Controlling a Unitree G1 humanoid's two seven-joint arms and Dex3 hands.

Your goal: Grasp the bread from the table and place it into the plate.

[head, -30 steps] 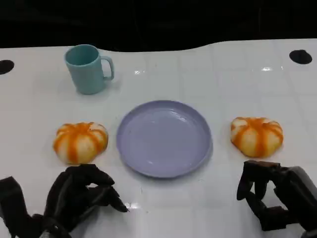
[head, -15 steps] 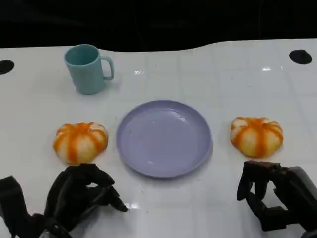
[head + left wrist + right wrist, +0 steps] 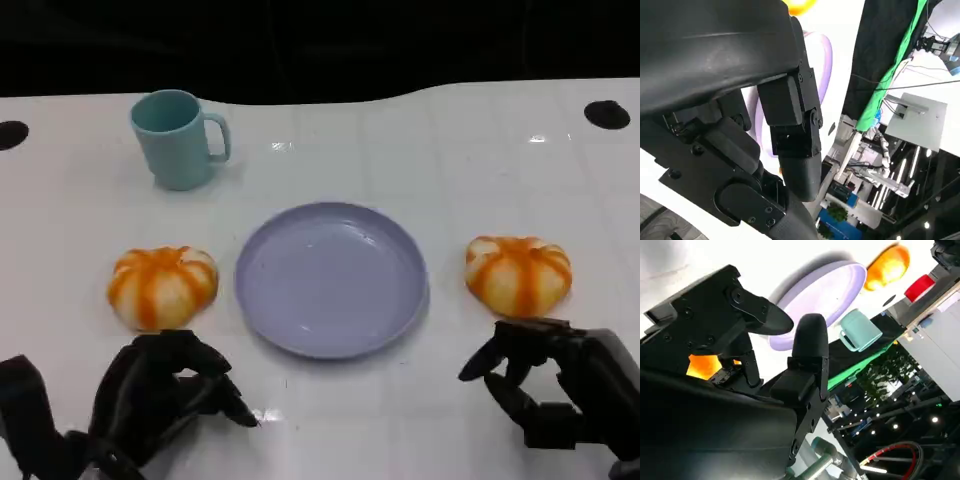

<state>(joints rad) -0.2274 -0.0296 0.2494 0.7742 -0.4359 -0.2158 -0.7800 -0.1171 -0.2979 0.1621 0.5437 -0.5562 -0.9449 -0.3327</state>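
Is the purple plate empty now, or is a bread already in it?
Empty. The plate shows only its bare purple surface; one bread lies on the table to its left, the other bread to its right.

A teal mug [image 3: 177,137] stands upright on the white table [image 3: 400,150], handle out to the picture's right. Two dark round holes [image 3: 607,114] sit at the table's far corners, well apart.

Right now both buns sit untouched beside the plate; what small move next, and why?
Probably ease the right robot hand forward over the right striped bun. Its fingers are slightly open and empty, just short of that bun, which lies on the table beside the lilac plate. The left robot hand looks curled, holding nothing, near the left striped bun.
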